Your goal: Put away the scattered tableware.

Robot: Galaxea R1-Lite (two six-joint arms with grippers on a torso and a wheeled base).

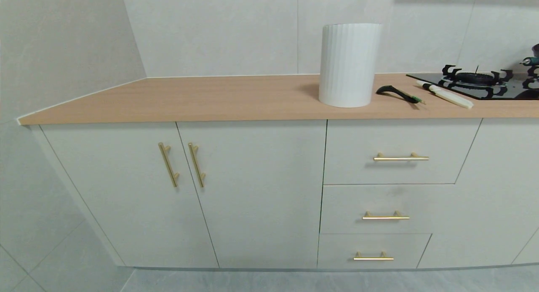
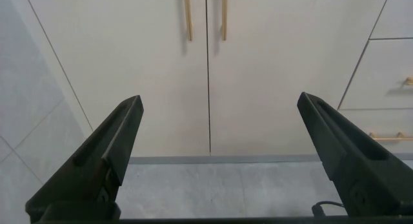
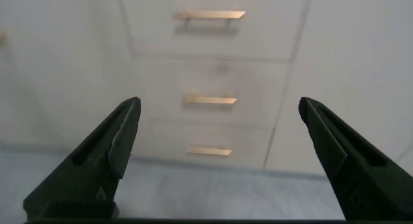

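A wood-look countertop (image 1: 210, 96) runs along a pale tiled wall, above white cabinets (image 1: 252, 191) with gold handles. Toward its right end stands a white ribbed holder (image 1: 347, 65). Just beside it lie a black-handled utensil (image 1: 398, 93) and a white-handled utensil (image 1: 446, 95), their working ends hard to make out. A stove (image 1: 476, 79) is cut off at the right. The left gripper (image 2: 219, 100) and right gripper (image 3: 219, 102) face the cabinet fronts, jaws wide apart and empty.

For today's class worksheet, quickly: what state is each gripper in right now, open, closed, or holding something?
Left gripper: open, holding nothing.
Right gripper: open, holding nothing.
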